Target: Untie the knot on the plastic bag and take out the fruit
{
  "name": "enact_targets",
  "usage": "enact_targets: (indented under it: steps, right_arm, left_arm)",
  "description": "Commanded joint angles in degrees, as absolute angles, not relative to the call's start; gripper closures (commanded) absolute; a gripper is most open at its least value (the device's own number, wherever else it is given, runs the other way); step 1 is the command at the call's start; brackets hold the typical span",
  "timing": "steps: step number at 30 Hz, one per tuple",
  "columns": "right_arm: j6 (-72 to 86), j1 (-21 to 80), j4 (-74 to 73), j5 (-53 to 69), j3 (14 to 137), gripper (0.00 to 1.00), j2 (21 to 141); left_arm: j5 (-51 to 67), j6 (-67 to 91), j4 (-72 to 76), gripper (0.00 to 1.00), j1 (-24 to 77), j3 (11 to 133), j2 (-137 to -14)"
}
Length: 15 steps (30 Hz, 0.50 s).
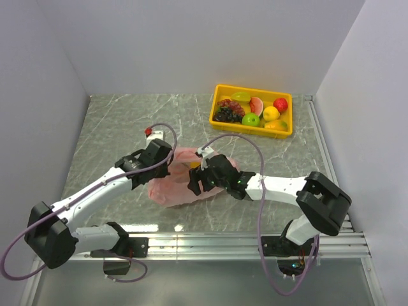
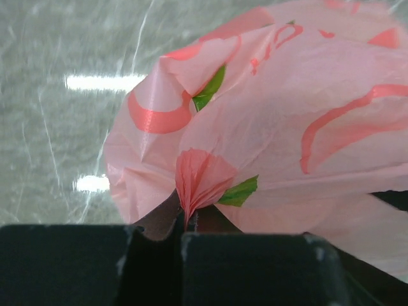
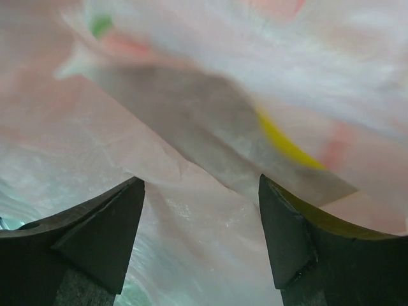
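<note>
my left gripper [image 2: 185, 233] clamped on gathered tuft, maybe knot [image 2: 199, 178], of plastic bag [image 1: 169, 191], mid table [image 1: 115, 127] toward near edge. my right gripper [image 3: 201, 229] agape against film. bag looks open; yellow fruit [image 3: 280, 143] inside; 2 steps left.

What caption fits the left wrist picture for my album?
Left gripper pinching a bunched bit of the pink bag on the grey table.

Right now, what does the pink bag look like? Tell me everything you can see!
The plastic bag is thin, crinkly pink plastic with red swirls and green bits on it. It lies bunched on the marbled table between both arms. The left gripper pinches a small gathered fold; the right gripper, open, is pressed against its other side. Something yellow shows through.
</note>
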State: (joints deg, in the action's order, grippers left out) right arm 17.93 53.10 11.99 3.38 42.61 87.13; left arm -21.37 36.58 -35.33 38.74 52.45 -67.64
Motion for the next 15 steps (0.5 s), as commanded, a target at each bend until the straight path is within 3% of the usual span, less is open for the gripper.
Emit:
enact_targets:
  steps: [1,15]
  right_arm:
    - [17.1,52.9,13.9,1.4,42.5,0.21,83.7]
    - [16.0,50.9,6.2,-10.7,49.7,0.21,82.9]
  left_arm:
    - [-21.7,40.0,-32.7,0.99,38.6,50.5,-68.4]
    - [-17.1,40.3,-25.4,0.99,38.3,49.7,-77.5]
